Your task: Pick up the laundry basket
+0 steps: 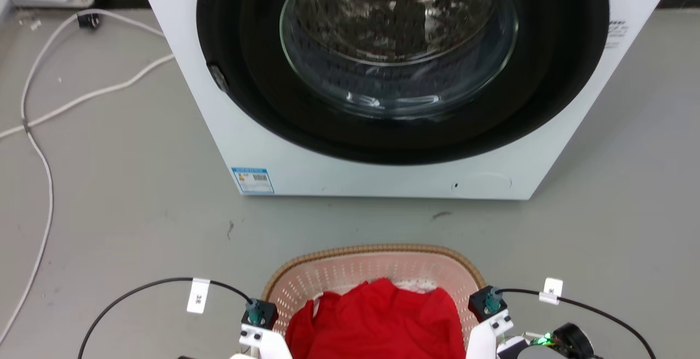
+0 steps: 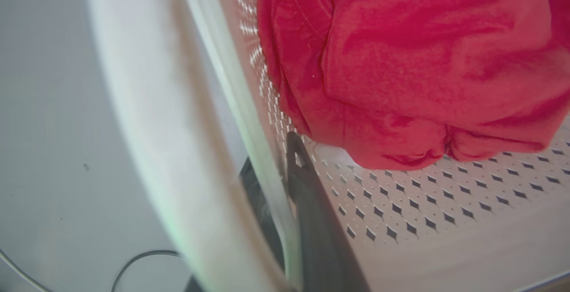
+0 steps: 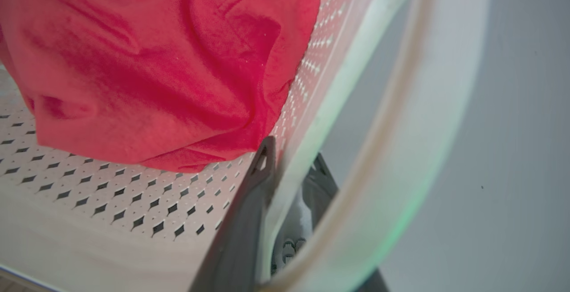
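Grey floor (image 1: 136, 211), head view: white front-loading washing machine (image 1: 262, 145), door closed, at the far side; pale cables (image 1: 33, 129) crossing at far left. Laundry basket (image 1: 377, 249) at bottom centre, holding a red garment (image 1: 377, 320), with a pale forearm at each side wall. A strip of bare floor separates the basket rim from the machine; floor is open on both flanks. Left wrist view: left claw (image 2: 270, 156) straddles the perforated side wall, one finger inside, one outside, apparently closed on it; white handle (image 2: 147, 127) arcs past, blurred; garment near the inner fingertip. Right wrist view: right claw (image 3: 291, 155) set likewise on the opposite wall, judged gripping, beside the other handle (image 3: 414, 127). Status, judged: both grasps made, lift outstanding; rising straight up looks unobstructed, forward travel is limited by the machine.
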You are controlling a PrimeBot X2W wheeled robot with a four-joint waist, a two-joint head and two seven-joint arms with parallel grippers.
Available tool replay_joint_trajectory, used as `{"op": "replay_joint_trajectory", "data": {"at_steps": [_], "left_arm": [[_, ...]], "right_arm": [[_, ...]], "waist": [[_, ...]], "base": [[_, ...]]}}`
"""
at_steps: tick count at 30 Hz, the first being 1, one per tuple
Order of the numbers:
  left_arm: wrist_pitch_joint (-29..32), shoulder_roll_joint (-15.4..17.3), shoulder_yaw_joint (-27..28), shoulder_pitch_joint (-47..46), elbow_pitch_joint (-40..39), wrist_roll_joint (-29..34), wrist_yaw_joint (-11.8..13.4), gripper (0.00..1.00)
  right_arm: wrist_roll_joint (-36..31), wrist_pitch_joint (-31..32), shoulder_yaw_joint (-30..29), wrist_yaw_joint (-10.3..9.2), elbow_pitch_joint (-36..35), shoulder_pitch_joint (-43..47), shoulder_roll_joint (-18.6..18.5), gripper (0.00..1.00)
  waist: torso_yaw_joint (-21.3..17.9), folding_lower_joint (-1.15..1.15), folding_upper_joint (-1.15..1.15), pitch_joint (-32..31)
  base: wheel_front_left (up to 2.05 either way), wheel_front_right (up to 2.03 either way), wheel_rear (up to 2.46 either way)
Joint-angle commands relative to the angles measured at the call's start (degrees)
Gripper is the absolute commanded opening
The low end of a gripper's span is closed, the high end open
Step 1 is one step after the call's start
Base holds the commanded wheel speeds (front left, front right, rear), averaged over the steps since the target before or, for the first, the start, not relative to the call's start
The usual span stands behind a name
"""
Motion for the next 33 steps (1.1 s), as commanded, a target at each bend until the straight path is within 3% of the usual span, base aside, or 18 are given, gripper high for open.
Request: {"op": "replay_joint_trajectory", "data": {"at_steps": [1, 17, 33], "left_arm": [[0.9, -0.6, -2.1, 1.3, -1.4, -1.2, -0.6, 0.00], [7.6, 2.7, -11.7, 3.1, -4.4, -10.8, -0.6, 0.00], [6.7, 3.5, -18.5, 1.3, -3.6, -17.0, -0.6, 0.00]], "right_arm": [[1.2, 0.8, 1.8, 0.27, -1.2, 1.0, 1.2, 0.00], [9.4, 8.8, 12.5, 0.46, -3.4, 4.1, -0.3, 0.00], [18.2, 10.3, 22.0, 0.49, -4.9, 2.2, -2.2, 0.00]], "waist": [[-0.4, 0.01, 0.00, -3.2], [-1.2, 0.01, 0.00, -9.3], [-1.3, 0.01, 0.00, -10.2]], "base": [[0.00, 0.00, 0.00], [0.00, 0.00, 0.00], [0.00, 0.00, 0.00]]}}
